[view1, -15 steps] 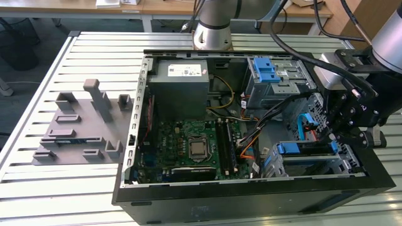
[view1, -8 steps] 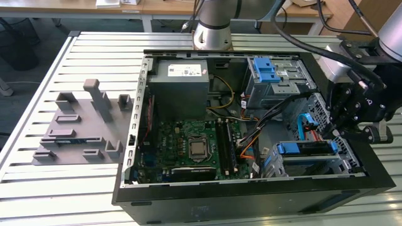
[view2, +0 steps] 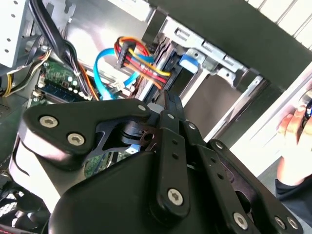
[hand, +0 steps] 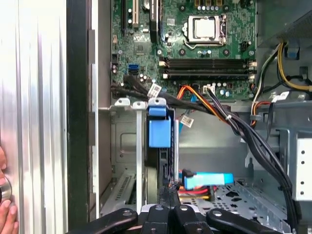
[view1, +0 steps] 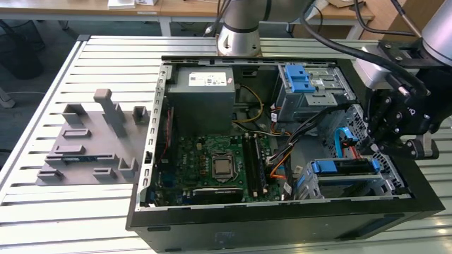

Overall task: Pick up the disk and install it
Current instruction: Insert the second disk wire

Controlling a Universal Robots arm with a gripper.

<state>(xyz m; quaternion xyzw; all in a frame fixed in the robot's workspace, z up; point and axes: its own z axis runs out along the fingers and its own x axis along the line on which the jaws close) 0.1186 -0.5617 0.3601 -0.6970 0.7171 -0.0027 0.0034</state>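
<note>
The black two-fingered gripper [view1: 395,138] hangs from the silver-and-grey arm over the open black computer case [view1: 282,222], at the case's edge on the exterior view's right, with its fingers pointing down into the drive bay. In both wrist views the finger linkages meet at a narrow tip, so the fingers [view2: 171,105] look drawn together, but what lies between the very tips is hard to make out.

The disk [hand: 160,161], a flat silver metal drive with a blue plastic frame, stands on edge in the grey metal drive cage [view1: 353,177] at that same corner of the case, just below the fingertips; whether they touch it cannot be told. Its label is hidden. A bright blue flat cable [view2: 105,73] and a bundle of red, yellow and orange wires [view2: 139,61] run beside it.

Inside the case lie the green motherboard [view1: 211,161] and a large grey power-supply box [view1: 201,100]. A person's hand [view2: 295,146] is cut off at the picture edge beside the case wall.
</note>
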